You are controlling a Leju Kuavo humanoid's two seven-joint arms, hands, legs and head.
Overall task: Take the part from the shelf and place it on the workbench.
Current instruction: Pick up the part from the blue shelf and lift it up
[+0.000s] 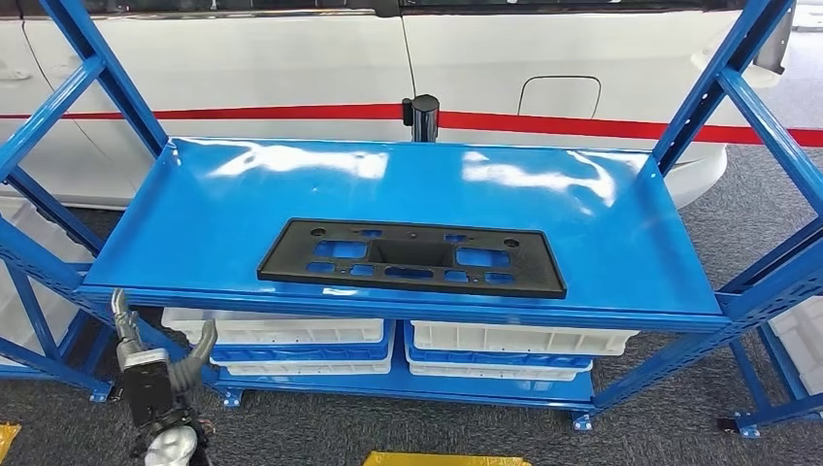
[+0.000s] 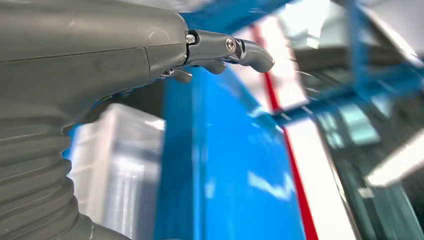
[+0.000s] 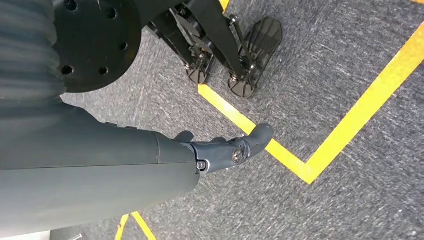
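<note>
- Behind the shelf, a white car [image 1: 291, 58] behind a red barrier belt fills the background, side-on.
- Blue steel shelf [image 1: 621, 243]: a glossy top deck with slanted braces at both ends and a lower deck beneath; it stands on grey carpet [image 1: 670, 437].
- Grey carpet carries yellow tape lines [image 3: 350, 125], seen from the right wrist, meeting at a corner beside the right robot hand.
- White bins [image 1: 514, 340] sit side by side on the lower deck, stacked with blue ones between them.
- Black part [image 1: 412, 257]: a long flat plate with several cut-outs, lying flat on the top deck, near the front edge and roughly centred; nothing touches it.
- Black post [image 1: 420, 116] stands upright just behind the deck's back edge.
- Left robot hand [image 1: 160, 369] is raised in front of the shelf's lower left, below the level of the top deck and well apart from the part; its fingers are spread and hold nothing. From the left wrist, one fingertip [image 2: 255, 55] juts out before the blue deck, which is blurred.
- Right robot hand [image 3: 225, 150] hangs over the carpet; its fingers are apart and hold nothing.
</note>
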